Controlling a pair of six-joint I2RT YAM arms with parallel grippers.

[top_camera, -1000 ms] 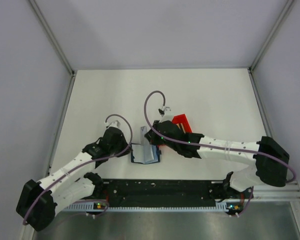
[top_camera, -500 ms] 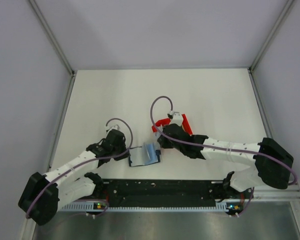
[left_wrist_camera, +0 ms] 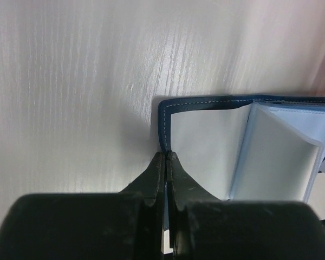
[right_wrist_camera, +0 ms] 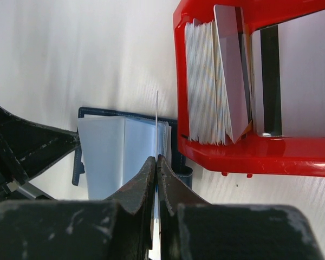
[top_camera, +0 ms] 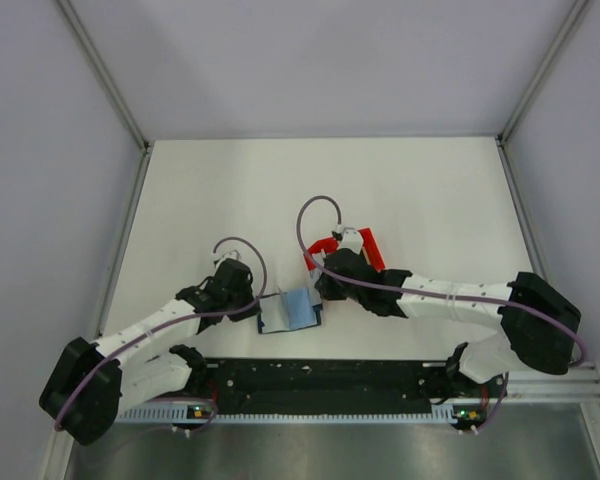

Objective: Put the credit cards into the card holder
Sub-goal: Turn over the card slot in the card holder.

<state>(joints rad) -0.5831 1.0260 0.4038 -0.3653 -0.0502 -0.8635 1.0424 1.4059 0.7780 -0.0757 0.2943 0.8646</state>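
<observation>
Pinning the card holder (top_camera: 292, 312) open on the bench (top_camera: 230, 190): left end effector (left_wrist_camera: 167, 158), clamped on its left cover edge. 1 credit card (right_wrist_camera: 156, 122), pinched edge-on by right end effector (right_wrist_camera: 156, 162) above the pockets, likely for insertion. Spare credit cards (right_wrist_camera: 206, 81) stacked in red bin (right_wrist_camera: 227, 154).

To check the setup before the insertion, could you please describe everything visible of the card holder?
The card holder is a small navy case with pale stitching along its rim. It lies open on the white table between the arms, and its light blue pocket leaves stand fanned up inside. The left claw is shut on the cover's edge, and the red bin sits close beside the opposite side. The right claw holds a thin card edge-on, aimed at its pockets.
</observation>
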